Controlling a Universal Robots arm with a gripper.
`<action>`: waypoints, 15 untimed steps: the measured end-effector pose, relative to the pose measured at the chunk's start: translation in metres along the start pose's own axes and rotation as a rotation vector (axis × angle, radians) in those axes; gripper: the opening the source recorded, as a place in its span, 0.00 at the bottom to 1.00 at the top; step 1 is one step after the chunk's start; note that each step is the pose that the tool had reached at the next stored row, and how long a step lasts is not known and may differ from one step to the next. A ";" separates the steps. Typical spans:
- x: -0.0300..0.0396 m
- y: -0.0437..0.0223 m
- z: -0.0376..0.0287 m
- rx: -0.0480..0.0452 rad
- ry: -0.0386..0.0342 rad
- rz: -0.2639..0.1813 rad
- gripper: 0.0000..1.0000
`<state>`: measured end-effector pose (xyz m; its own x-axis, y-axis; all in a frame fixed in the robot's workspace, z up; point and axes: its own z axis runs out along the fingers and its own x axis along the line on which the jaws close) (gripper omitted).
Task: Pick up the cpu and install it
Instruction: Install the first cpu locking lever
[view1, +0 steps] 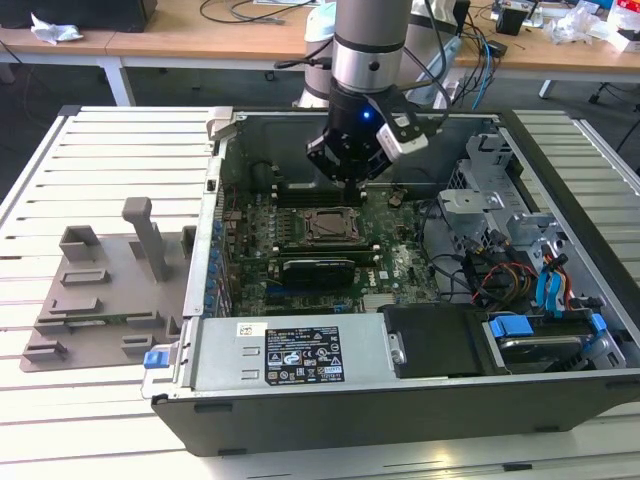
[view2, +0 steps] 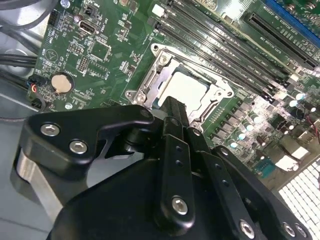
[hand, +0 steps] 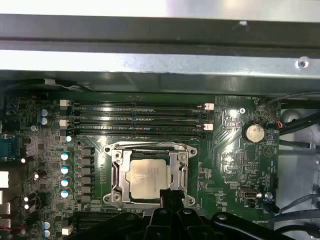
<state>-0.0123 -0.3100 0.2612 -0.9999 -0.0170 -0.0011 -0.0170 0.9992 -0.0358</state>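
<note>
Lying in the metal socket frame (hand: 150, 175) on the green motherboard (hand: 227, 150), the cpu (hand: 148, 179) shows its silvery top in both wrist views (view2: 182, 87). Just over its edge hangs the tool (hand: 170, 196), fingers drawn together with nothing between them, inside the open computer case (view1: 560, 330).

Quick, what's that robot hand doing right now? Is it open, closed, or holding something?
Hand: closed, holding nothing; its tip sits at the edge of the cpu, which lies in the motherboard socket.
</note>
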 end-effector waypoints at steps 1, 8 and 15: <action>0.0000 0.0000 -0.0013 0.0001 0.0000 0.000 0.11; 0.0000 -0.0003 -0.0085 0.0001 0.0000 0.000 0.11; 0.0000 -0.0005 -0.0126 0.0003 0.0000 0.000 0.11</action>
<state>-0.0124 -0.3100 0.2739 -0.9999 -0.0170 -0.0012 -0.0169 0.9992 -0.0361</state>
